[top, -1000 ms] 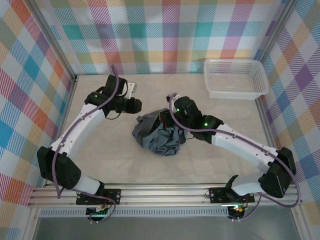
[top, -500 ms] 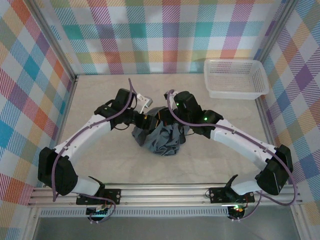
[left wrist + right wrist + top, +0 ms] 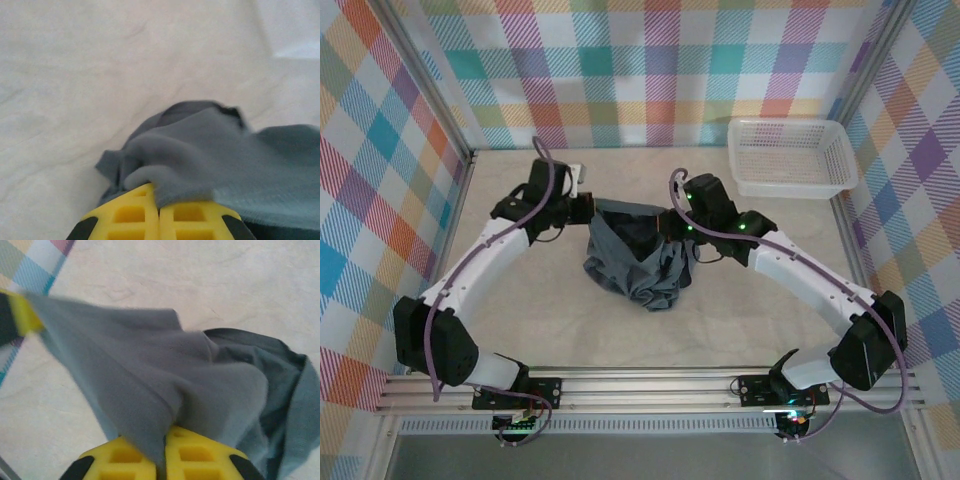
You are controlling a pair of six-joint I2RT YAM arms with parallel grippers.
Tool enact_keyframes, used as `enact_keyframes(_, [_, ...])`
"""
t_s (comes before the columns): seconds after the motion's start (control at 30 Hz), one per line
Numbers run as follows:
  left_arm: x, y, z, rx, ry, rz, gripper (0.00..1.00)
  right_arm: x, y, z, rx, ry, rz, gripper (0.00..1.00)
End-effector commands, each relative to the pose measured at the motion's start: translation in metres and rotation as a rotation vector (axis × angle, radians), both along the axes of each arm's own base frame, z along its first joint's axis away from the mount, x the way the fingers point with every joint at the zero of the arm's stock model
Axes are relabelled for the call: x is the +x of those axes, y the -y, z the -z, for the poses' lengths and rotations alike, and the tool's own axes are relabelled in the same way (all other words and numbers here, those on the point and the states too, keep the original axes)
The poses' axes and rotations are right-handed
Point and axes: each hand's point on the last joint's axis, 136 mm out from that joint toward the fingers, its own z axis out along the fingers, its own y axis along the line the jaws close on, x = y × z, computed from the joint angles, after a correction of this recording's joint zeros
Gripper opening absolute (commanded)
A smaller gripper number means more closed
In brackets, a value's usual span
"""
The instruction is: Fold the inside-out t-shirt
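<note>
Pastel checked walls (image 3: 640, 70) close in a pale, faintly marbled table (image 3: 550, 320), and near its middle is the inside-out t-shirt (image 3: 635, 255) – dark slate-grey, soft and much creased. Its upper edge is pulled into a nearly straight band between the two sets of fingers, while the rest sags from that band into a rumpled heap on the table nearer the arm bases. The left gripper (image 3: 592, 208) has its yellow fingers closed on one end of the band; in the left wrist view the cloth bunches out from between the pressed-together pads of that gripper (image 3: 159, 210) and trails off to the right of them. The right gripper (image 3: 670, 218) is clamped on the other end – in its wrist view a thick fold of grey cloth (image 3: 200, 380) rises from the seam between its fingertips (image 3: 165, 450) and runs taut away to the upper left. No tag can be made out. Beyond the right fingers, well apart from the shirt, a white plastic mesh basket (image 3: 785, 123) sits in the far right corner of the table, its mesh floor in full sight.
</note>
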Motion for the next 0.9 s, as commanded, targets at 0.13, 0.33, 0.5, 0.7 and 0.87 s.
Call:
enact_keyframes(0.13, [0.002, -0.020, -0.015, 0.021, -0.049, -0.119, 0.00, -0.024, -0.003, 0.013, 0.077, -0.071, -0.088, 0.42])
enact_keyframes(0.33, [0.011, -0.098, 0.069, 0.185, -0.297, -0.438, 0.37, -0.033, 0.022, 0.070, 0.026, -0.163, 0.045, 0.46])
enact_keyframes(0.5, [0.006, -0.083, 0.049, 0.066, -0.272, -0.384, 0.58, -0.025, 0.007, 0.095, -0.041, -0.277, 0.016, 0.54])
enact_keyframes(0.7, [-0.028, 0.047, 0.056, 0.060, -0.314, -0.021, 0.68, -0.001, -0.007, 0.132, -0.087, -0.335, 0.048, 0.60])
enact_keyframes(0.87, [-0.030, 0.075, 0.105, 0.174, -0.341, -0.023, 0.86, 0.006, -0.001, 0.136, -0.109, -0.303, 0.068, 0.06])
